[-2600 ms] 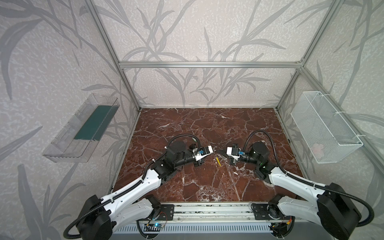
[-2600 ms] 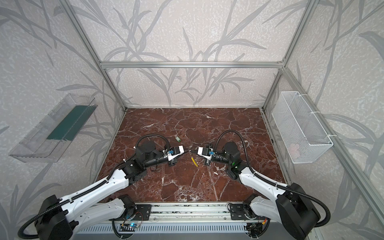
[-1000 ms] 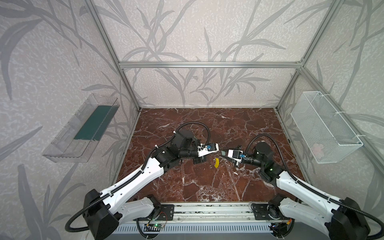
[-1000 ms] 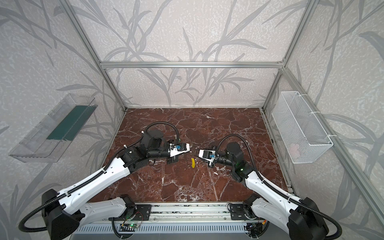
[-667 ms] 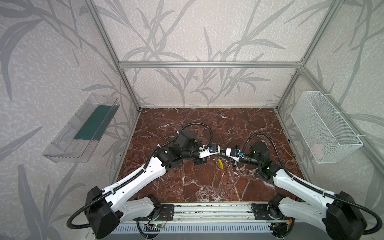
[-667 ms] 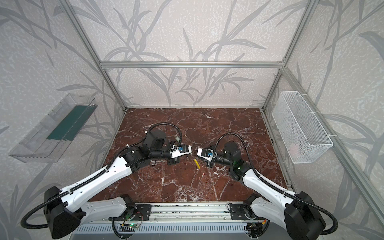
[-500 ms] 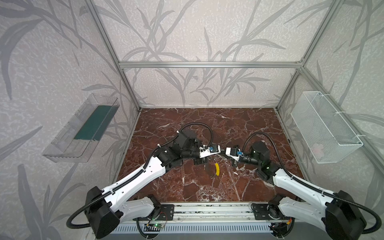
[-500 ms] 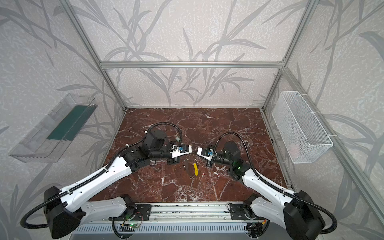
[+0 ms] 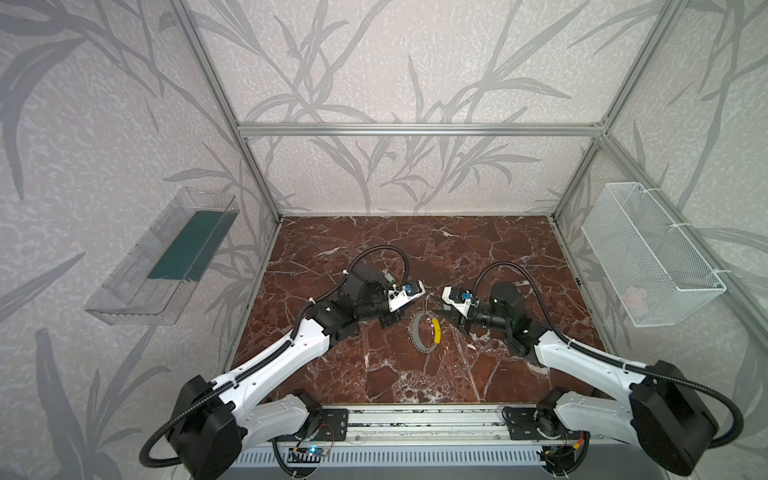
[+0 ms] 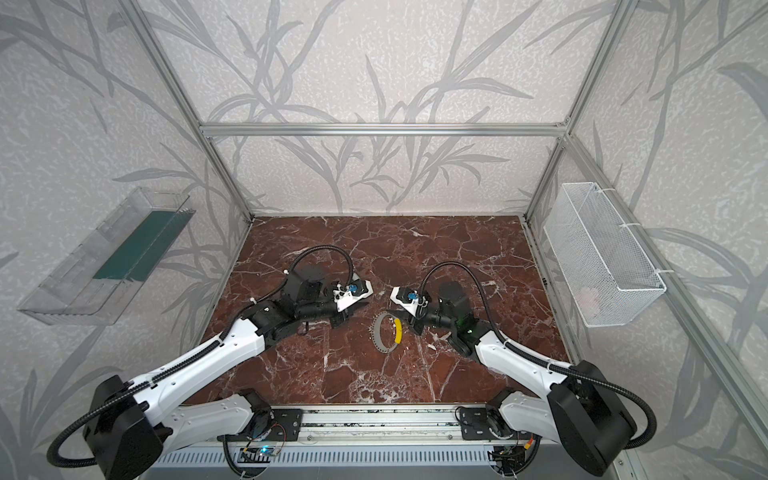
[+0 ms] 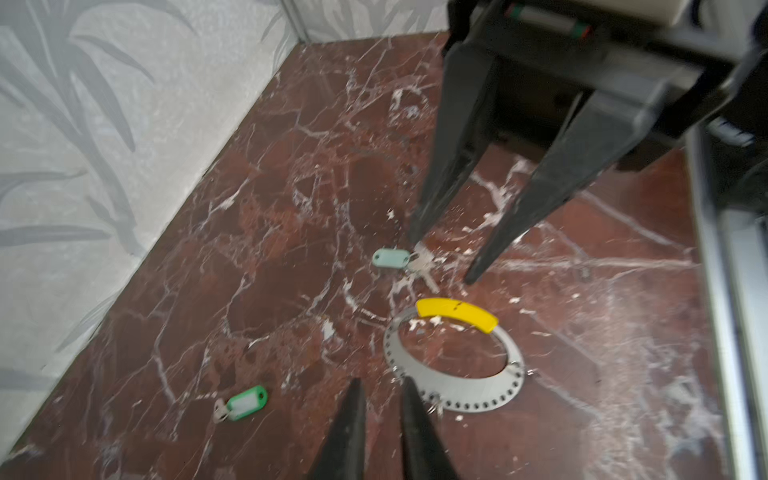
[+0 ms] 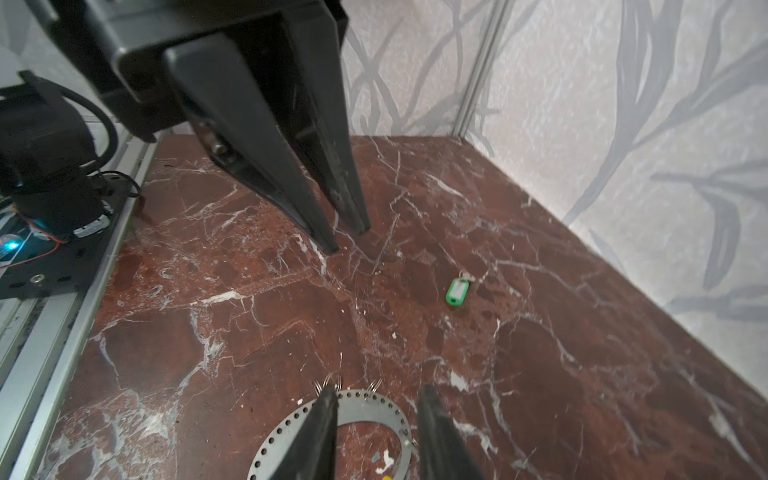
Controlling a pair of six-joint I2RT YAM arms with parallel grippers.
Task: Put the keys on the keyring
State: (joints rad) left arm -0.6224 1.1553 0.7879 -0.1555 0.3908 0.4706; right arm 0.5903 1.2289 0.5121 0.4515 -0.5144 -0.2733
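Down on the marble [image 11: 249,249], the keyring [image 11: 457,392] lies flat, no key on it yet. Both left gripper [image 12: 347,240] and right gripper [image 11: 442,262]: spread, empty. By the right one's tip sits the mint key [image 11: 390,257], green key [image 11: 247,402] well apart. Whole job's ahead, I'd say.

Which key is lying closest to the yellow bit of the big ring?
The pale mint key, just beside the yellow sleeve of the keyring. The other key has a brighter green tag with a white window and lies farther away.
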